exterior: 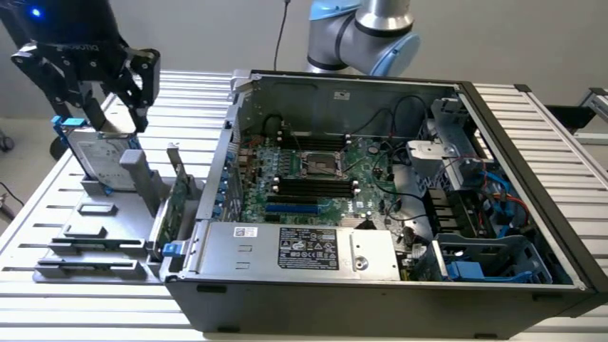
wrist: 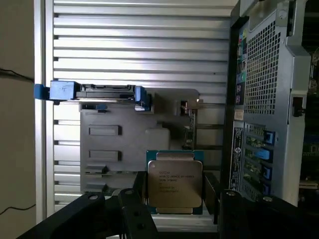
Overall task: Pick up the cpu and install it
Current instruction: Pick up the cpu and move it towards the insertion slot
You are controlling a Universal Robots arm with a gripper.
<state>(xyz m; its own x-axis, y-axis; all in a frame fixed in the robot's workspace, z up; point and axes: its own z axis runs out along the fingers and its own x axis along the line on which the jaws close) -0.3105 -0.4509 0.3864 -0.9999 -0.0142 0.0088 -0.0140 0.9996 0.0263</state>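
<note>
Above the fixture tray [exterior: 95, 235] on the table [exterior: 57, 306], beside the open computer case [exterior: 380, 299], the gripper [wrist: 175, 196] is closed on the cpu [wrist: 174, 181], gripping two opposite edges. The chip is probably light, rigid and fragile, so edge-only contact suits it.

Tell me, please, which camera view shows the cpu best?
The wrist view: the cpu faces the camera squarely, its silver top and printed lettering plain to see, gripped in the pincer. In the exterior view it is at most a pale sliver in the pincer, too indistinct to make out.
</note>
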